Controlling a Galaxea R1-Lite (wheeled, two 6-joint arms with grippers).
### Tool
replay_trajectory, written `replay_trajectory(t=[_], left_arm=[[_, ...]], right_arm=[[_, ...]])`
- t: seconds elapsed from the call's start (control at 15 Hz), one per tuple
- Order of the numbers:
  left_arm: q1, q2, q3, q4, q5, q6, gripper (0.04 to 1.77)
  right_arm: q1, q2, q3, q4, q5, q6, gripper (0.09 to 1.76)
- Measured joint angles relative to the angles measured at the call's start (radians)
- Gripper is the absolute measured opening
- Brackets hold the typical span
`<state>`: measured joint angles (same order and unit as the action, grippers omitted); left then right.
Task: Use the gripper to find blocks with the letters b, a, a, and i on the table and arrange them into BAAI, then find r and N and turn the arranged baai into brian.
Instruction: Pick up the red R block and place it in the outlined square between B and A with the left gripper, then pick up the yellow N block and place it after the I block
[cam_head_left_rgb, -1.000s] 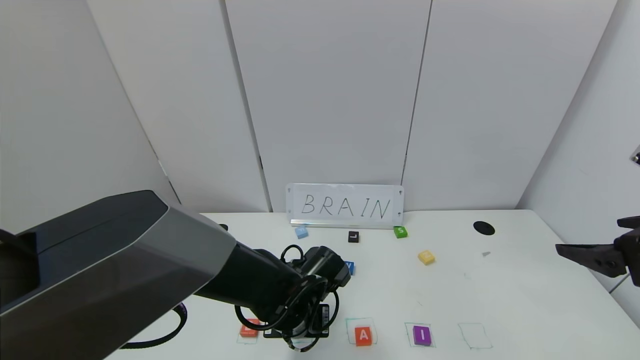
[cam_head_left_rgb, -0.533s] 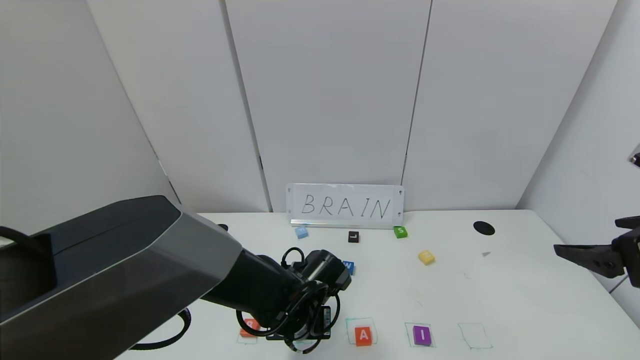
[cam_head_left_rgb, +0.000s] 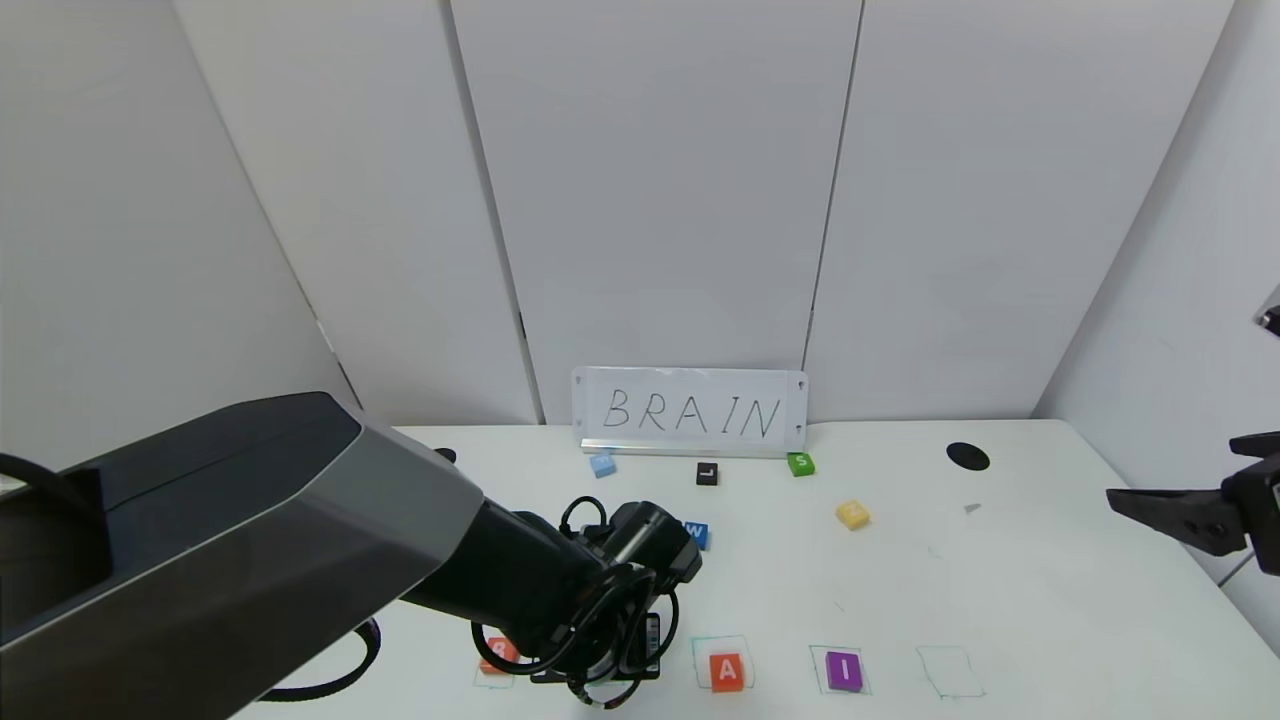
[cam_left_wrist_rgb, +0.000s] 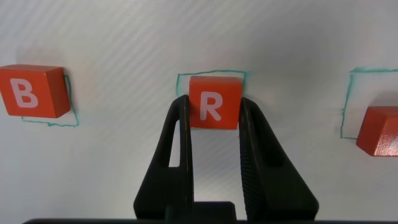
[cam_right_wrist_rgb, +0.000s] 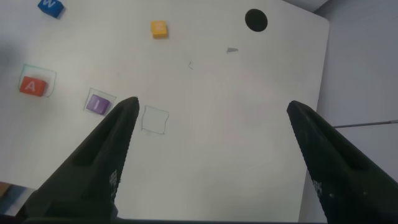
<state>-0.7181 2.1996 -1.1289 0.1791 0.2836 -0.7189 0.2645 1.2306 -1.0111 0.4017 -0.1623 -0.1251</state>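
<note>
- Near the front edge of the surface (cam_head_left_rgb: 1000, 590), toward its left corner, the B block (cam_left_wrist_rgb: 32, 91) lies half over the line of its green square. A careless sideways move of the left arm could push it further out, in my judgement.
- Just beside it to the right, the left pincer (cam_left_wrist_rgb: 214, 115) is pressed together on the R block (cam_left_wrist_rgb: 214, 102), one finger on each side. The block sits inside the second green square, and I cannot tell if it rests on the surface or is a little above it.
- If the fingers spread unevenly, the R block may turn or slide onto the green line, so that the word looks crooked.
- Next to the right along the front edge are the A block (cam_head_left_rgb: 727, 671) and the purple I block (cam_head_left_rgb: 844, 670), then an empty green square (cam_head_left_rgb: 951, 671).
- The yellow N block (cam_head_left_rgb: 852, 514) lies in the middle of the surface, well apart from the row; its letter is pale, so it could be mistaken.
- The right pincer (cam_right_wrist_rgb: 211, 155) is spread wide and hangs over the right edge, holding nothing.
</note>
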Motion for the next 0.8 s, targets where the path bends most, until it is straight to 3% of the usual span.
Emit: replay_trajectory(t=[0.07,0.2,0.4,0.8], left_arm=[[0.0,0.0,0.001,0.0,0.0,0.0,0.51],[0.0,0.0,0.005,-0.002,0.001,0.001,0.8],[0.0,-0.004,0.006,-0.002,0.001,0.003,1.09],[0.0,-0.054,0.004,0.012,0.0,0.024,1.42]], right_arm=[[0.0,0.0,0.0,0.0,0.0,0.0,1.71],[0.001,0.0,0.0,0.0,0.0,0.0,1.71],[0.006,0.0,0.001,0.0,0.0,0.0,1.71],[0.007,0.0,0.002,0.0,0.0,0.001,1.71]])
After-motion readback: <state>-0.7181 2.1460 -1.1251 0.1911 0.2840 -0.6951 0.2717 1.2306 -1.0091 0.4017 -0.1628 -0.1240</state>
